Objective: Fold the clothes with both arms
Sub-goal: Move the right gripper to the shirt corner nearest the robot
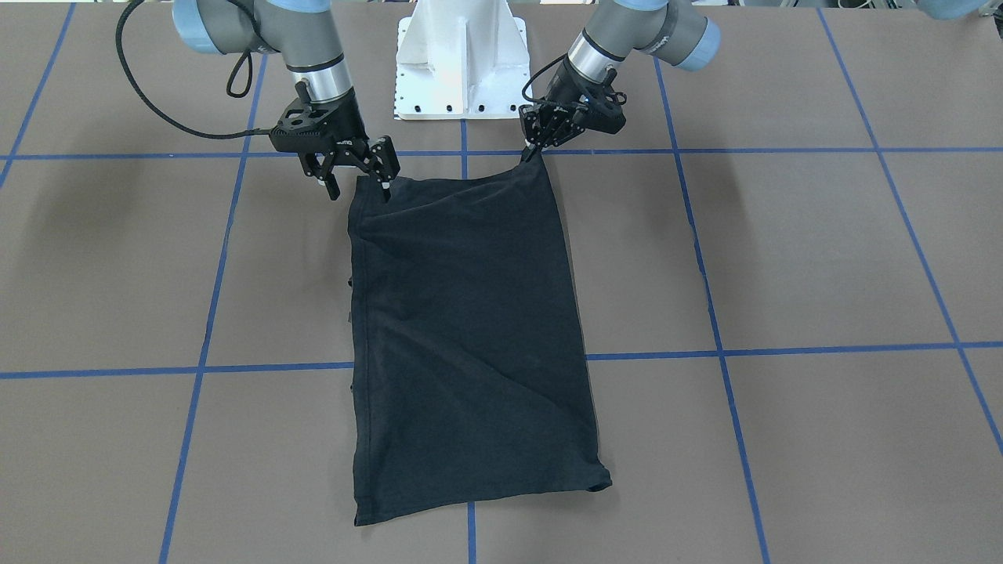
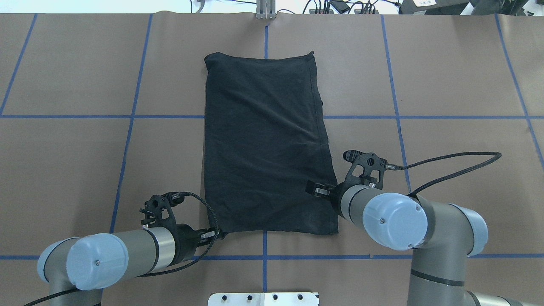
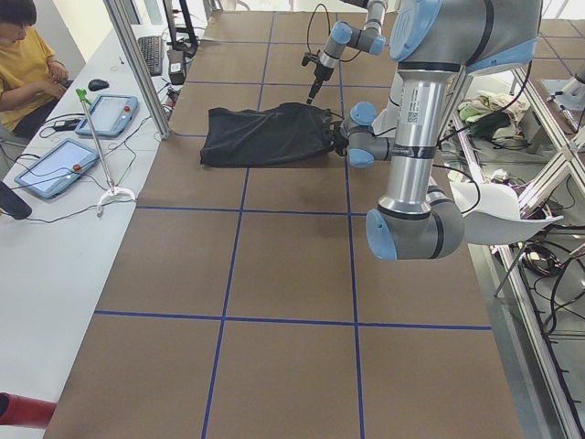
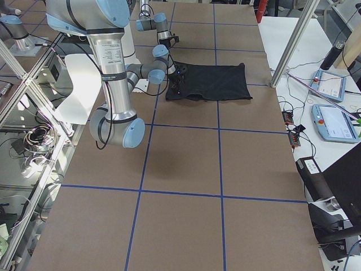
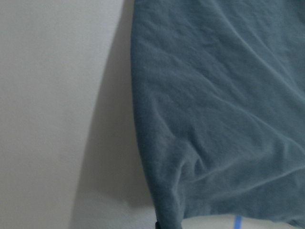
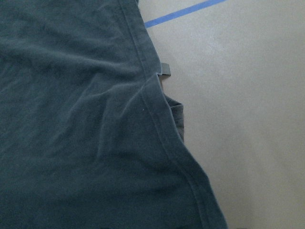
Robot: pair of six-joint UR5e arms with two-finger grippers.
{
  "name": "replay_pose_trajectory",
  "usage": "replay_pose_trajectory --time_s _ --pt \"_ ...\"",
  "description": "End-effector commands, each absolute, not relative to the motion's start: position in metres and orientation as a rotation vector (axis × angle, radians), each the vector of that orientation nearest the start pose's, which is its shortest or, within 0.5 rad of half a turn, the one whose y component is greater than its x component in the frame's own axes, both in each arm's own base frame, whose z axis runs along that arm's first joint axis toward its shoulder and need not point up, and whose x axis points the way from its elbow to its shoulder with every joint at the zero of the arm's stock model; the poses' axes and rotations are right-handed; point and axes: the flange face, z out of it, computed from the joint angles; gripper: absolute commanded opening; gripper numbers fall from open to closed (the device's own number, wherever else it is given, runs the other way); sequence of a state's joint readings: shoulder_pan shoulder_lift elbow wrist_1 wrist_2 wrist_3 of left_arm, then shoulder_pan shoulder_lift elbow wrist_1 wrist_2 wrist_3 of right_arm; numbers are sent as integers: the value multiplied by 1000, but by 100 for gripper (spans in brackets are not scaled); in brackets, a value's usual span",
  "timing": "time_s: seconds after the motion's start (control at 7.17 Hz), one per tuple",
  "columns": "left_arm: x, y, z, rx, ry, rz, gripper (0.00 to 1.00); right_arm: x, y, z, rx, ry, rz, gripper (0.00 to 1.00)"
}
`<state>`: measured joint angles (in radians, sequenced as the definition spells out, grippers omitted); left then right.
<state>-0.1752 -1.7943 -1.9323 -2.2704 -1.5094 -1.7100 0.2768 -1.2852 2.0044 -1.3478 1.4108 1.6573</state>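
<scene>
Grip is uneven at this moment. The left gripper [image 1: 534, 150] looks clenched on 1 corner of the T-shirt [image 1: 470, 329] at the robot's end, though the front view is too small to be sure how much cloth it has. The right gripper [image 1: 360, 192] stands spread at the other corner, with 1 finger above the fabric and 1 just off its edge, so it grasps nothing.

The T-shirt lies flat on the table [image 1: 823, 251], plain black side up and already narrowed to a long rectangle running away from the robot. I judge the step in hand to be taking both corners at the robot's end for a fold toward the far end. The next move calls for the right jaws to close on that corner, catching all layers, before the 2 arms lift together and evenly.

The white pedestal [image 1: 462, 63] sits close behind the grippers, and the left arm's cable [image 2: 459, 163] loops beside it. Neither lies in the folding path. A person [image 3: 23, 64] sits at the side bench, well apart.
</scene>
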Motion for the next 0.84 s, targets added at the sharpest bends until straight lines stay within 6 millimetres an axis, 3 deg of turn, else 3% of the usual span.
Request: replay_pose_trajectory --time_s 0.0,0.28,0.42,0.7 --pt "509 -231 289 73 1296 -307 0 -516 -276 285 210 -941 447 90" --pt "510 -232 292 74 1290 -308 0 -533 -261 289 167 -936 481 82" --pt "511 -231 291 74 1292 -309 0 -535 -261 291 144 -938 524 76" --pt "511 -231 293 73 1289 -310 0 -541 -259 298 118 -934 573 74"
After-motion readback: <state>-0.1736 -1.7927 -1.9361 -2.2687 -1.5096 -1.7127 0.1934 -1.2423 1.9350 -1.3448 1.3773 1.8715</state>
